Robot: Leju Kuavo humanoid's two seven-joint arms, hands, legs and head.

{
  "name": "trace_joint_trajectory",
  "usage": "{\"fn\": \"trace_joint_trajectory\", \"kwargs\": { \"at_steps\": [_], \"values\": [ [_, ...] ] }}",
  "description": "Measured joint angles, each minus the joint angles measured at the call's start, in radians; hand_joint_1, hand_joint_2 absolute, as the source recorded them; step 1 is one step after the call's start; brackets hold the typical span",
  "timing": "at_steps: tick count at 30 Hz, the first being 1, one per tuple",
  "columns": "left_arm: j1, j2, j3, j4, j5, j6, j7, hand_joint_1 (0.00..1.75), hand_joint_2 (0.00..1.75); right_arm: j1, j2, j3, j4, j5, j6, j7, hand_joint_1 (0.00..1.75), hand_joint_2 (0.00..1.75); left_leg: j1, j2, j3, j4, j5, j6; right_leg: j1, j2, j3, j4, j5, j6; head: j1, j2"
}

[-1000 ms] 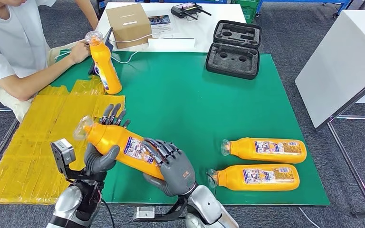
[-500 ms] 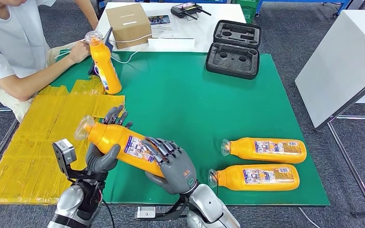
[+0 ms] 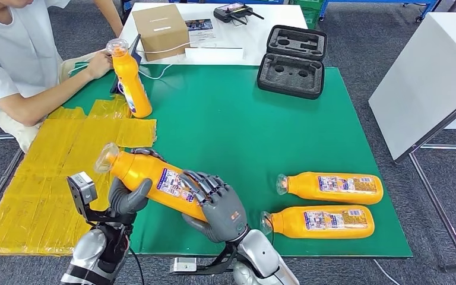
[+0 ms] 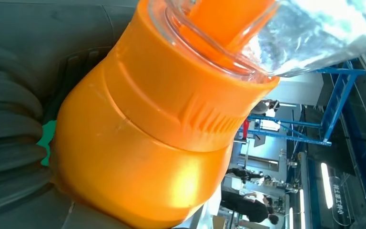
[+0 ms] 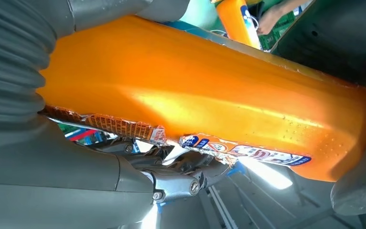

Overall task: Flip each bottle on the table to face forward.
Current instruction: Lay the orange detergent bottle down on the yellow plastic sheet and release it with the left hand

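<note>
An orange bottle [image 3: 148, 178] with a clear cap is held tilted above the table's near left corner, cap up and to the left. My left hand [image 3: 126, 196] grips it near the neck, fingers wrapped around it. My right hand [image 3: 221, 205] holds its base end, over the label. Up close, the left wrist view shows the bottle's shoulder [image 4: 138, 143], and the right wrist view shows its body [image 5: 195, 95] and torn label. Two more orange bottles [image 3: 332, 187] [image 3: 320, 221] lie on their sides at the near right. A fourth bottle [image 3: 132, 77] stands upright at the far left, touched by a person's hand [image 3: 98, 62].
The green table [image 3: 231, 130] carries an open black foam case [image 3: 294, 59] at the back. Yellow sheets [image 3: 47, 172] cover the left side. Behind, a white table bears a cardboard box [image 3: 161, 29] and a controller [image 3: 234, 12]. A white panel [image 3: 427, 71] stands at the right.
My left hand's fingers, earlier spread up behind the bottle, have curled around it. The bottle has shifted slightly; the other bottles and the person have not moved.
</note>
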Motion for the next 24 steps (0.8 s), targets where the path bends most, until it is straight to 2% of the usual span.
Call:
{"fn": "trace_joint_trajectory", "kwargs": {
  "at_steps": [3, 4, 6, 10, 14, 18, 22, 24],
  "values": [
    [-0.002, 0.000, 0.000, 0.000, -0.003, 0.003, 0.000, 1.75, 1.75, 0.002, 0.002, -0.004, -0.002, -0.009, 0.000, -0.006, 0.36, 1.75, 0.000, 0.000, 0.000, 0.000, 0.000, 0.000, 0.000, 0.000, 0.000, 0.000, 0.000, 0.000, 0.000, 0.000],
    [-0.005, 0.001, 0.000, 0.000, -0.010, 0.008, 0.000, 1.75, 1.75, 0.003, 0.002, -0.004, -0.002, -0.023, 0.000, -0.012, 0.03, 1.75, 0.000, 0.000, 0.000, 0.000, 0.000, 0.000, 0.000, 0.000, 0.000, 0.000, 0.000, 0.000, 0.000, 0.000],
    [-0.022, 0.005, -0.002, 0.001, -0.050, 0.031, 0.001, 1.75, 1.75, 0.005, 0.002, 0.000, -0.003, -0.100, 0.000, -0.036, 0.00, 1.75, 0.000, -0.001, 0.000, 0.000, 0.000, 0.000, 0.000, 0.000, 0.000, 0.000, 0.000, 0.000, 0.000, 0.000],
    [-0.088, 0.035, 0.002, 0.015, -0.212, 0.151, 0.018, 1.75, 1.75, 0.002, -0.017, 0.054, -0.049, -0.415, 0.035, -0.050, 0.00, 1.75, 0.000, 0.000, 0.000, 0.000, 0.001, -0.001, 0.000, 0.000, 0.000, 0.000, 0.001, 0.000, 0.000, 0.000],
    [-0.166, 0.068, 0.035, 0.041, -0.466, 0.335, 0.044, 1.75, 1.75, 0.003, -0.055, 0.083, -0.157, -0.622, 0.136, -0.035, 0.00, 0.00, 0.001, 0.000, 0.000, 0.000, 0.002, -0.001, 0.000, 0.000, 0.000, 0.000, 0.001, 0.000, 0.000, 0.000],
    [-0.240, 0.102, 0.086, 0.086, -0.695, 0.446, 0.076, 1.75, 1.75, 0.025, -0.081, 0.083, -0.298, -0.725, 0.231, -0.033, 0.00, 0.00, 0.000, 0.000, 0.000, 0.000, 0.003, -0.001, 0.000, 0.000, 0.000, 0.001, 0.001, 0.000, 0.000, 0.000],
    [-0.278, 0.120, 0.114, 0.116, -0.778, 0.464, 0.094, 1.75, 1.75, 0.040, -0.096, 0.077, -0.379, -0.757, 0.258, -0.038, 0.00, 0.00, 0.000, 0.000, -0.001, 0.000, 0.002, -0.001, 0.000, 0.000, -0.001, 0.001, 0.000, 0.000, 0.000, 0.000],
    [-0.300, 0.134, 0.112, 0.144, -0.940, 0.490, 0.140, 1.75, 1.75, 0.048, -0.101, 0.071, -0.414, -0.809, 0.286, -0.052, 0.00, 0.00, 0.000, -0.001, -0.001, 0.000, 0.002, -0.001, 0.000, 0.000, -0.002, 0.001, 0.000, 0.000, 0.000, 0.000]
  ]
}}
